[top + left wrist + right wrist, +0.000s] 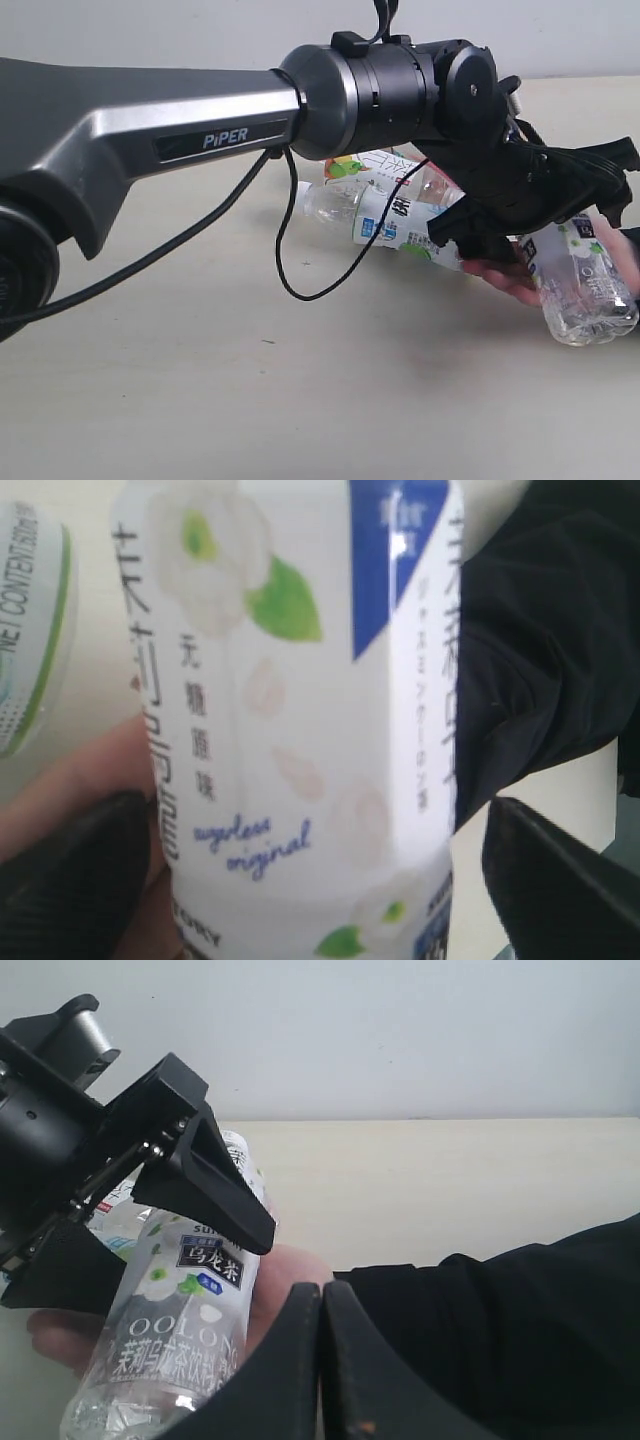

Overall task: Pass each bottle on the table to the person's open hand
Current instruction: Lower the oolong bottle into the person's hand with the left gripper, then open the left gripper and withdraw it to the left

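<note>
left claw: spread around clear white-labelled plastic bottle | right claw: pressed together | risk: a finger catching on retreat could drag it off person's open hand

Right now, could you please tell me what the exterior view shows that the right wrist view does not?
Only the exterior view: the left arm's long PIPER-marked link. Only the right wrist view: the right gripper, shut, and the OOLONG print on the bottle. Both: that bottle lying on the person's hand, the left gripper open around it, and the table.
</note>
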Robot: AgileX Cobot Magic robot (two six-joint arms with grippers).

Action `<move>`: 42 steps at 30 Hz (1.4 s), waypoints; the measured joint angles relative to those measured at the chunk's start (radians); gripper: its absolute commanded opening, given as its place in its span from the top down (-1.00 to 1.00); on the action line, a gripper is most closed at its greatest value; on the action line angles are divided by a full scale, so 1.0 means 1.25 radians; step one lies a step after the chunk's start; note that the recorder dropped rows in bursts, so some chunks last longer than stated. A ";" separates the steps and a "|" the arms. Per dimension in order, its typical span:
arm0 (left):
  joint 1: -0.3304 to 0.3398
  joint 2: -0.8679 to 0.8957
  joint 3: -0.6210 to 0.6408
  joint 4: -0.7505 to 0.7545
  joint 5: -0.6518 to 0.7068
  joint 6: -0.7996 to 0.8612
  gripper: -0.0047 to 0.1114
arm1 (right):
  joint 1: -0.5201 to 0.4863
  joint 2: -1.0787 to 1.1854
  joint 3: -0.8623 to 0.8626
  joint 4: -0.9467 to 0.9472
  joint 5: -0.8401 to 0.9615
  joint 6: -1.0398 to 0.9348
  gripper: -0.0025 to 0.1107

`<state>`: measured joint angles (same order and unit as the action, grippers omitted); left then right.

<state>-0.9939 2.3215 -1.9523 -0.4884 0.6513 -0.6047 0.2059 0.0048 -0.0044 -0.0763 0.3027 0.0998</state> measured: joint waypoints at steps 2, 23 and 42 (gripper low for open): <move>0.000 0.000 0.000 0.003 0.000 0.008 -0.56 | 0.000 0.000 0.000 0.000 0.000 0.000 0.96; 0.016 -0.081 0.000 0.084 0.138 0.088 -0.56 | 0.000 0.000 0.000 0.000 0.000 0.000 0.96; 0.052 -0.282 0.000 0.411 0.447 0.349 -0.56 | 0.000 0.000 0.000 0.000 0.000 0.000 0.96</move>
<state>-0.9287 1.9685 -1.9523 0.0254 1.2103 -0.1685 0.2059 0.0048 -0.0044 -0.0763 0.3027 0.0998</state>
